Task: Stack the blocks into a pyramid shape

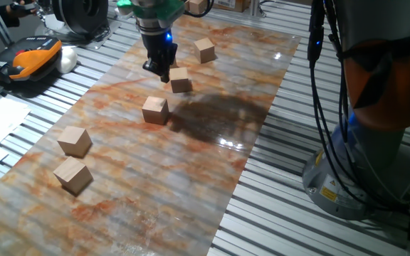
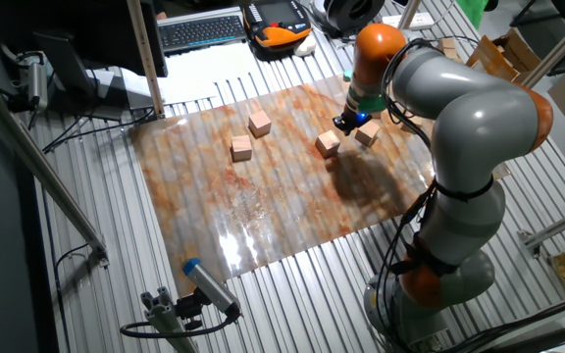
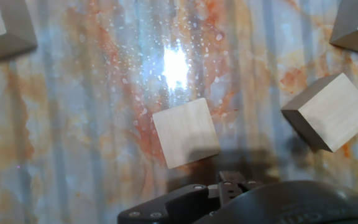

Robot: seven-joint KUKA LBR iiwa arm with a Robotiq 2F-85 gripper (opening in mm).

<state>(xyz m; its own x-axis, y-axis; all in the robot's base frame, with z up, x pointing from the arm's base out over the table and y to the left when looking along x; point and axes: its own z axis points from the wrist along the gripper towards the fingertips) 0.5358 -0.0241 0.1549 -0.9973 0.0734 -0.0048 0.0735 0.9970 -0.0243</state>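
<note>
The gripper (image 1: 164, 73) hangs low over the mat (image 1: 212, 135), with a block (image 1: 181, 80) just to its right and almost beneath it; in the hand view that block (image 3: 186, 132) lies flat, turned slightly askew, a cube with no long axis. The jaws are closed. No blocks are stacked yet.

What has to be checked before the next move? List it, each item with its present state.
1. Pincer jaws open: not ok, they are shut.
2. Pincer empty: ok, nothing seen in it.
3. Nearest block lies flat on the marbled sheet: ok.
4. Room around it: ok, the neighbour block sits apart.
5. Pincer centred over it: not ok, it appears beside the block.
6. Pyramid base begun: not ok, the other blocks lie singly.
</note>
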